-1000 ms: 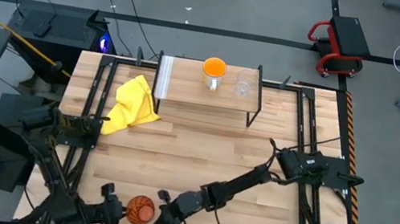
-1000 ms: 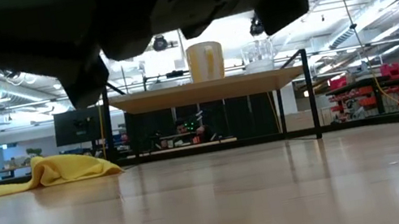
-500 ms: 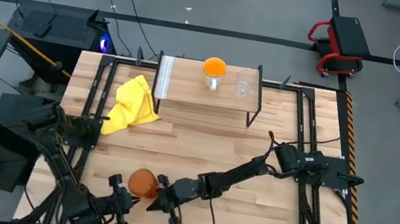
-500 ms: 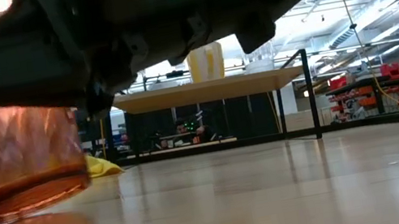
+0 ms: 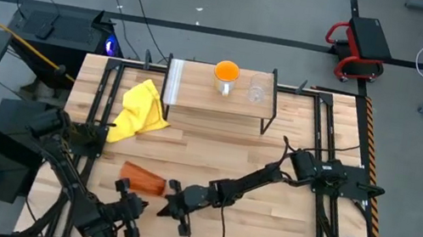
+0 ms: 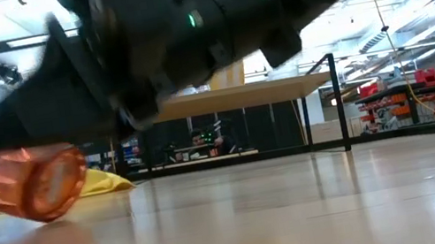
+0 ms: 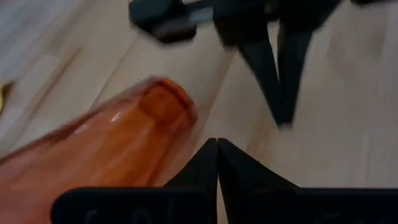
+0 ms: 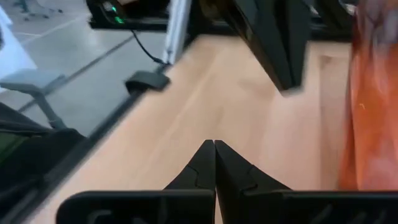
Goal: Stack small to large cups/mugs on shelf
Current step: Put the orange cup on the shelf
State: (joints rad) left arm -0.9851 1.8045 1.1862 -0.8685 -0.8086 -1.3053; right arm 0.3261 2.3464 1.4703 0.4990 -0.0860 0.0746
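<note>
The brown-orange ribbed tumbler [image 5: 141, 178] is tipping over on the tabletop, its narrower end toward the table's right; it also shows in the low view [image 6: 21, 179] and the left wrist view [image 7: 106, 155]. My right gripper [image 5: 167, 207] is shut, just near-right of that end. My left gripper [image 5: 130, 207] is shut, just on the near side of the tumbler. The orange mug [image 5: 226, 73] and the clear cup [image 5: 257, 90] stand on the shelf [image 5: 198, 95] at the far edge. My left gripper's shut fingers [image 7: 205, 163] lie right beside the tumbler's side near its narrower end [image 7: 171, 109]; I cannot tell whether they touch it. My right gripper's shut fingers [image 7: 280, 74] stand apart from that end and touch nothing.
A yellow cloth [image 5: 139, 111] lies on the left part of the table, in front of the shelf's left end. Black rails [image 5: 95, 116] run along the table's left and right sides. Bare wood lies between the shelf and the tumbler.
The tumbler stood upright near the near edge, slid toward the far edge, then began to tip over onto its side with its top toward the table's left. My right gripper moved with it, toward the far and left. My left gripper shifted toward the far edge.
</note>
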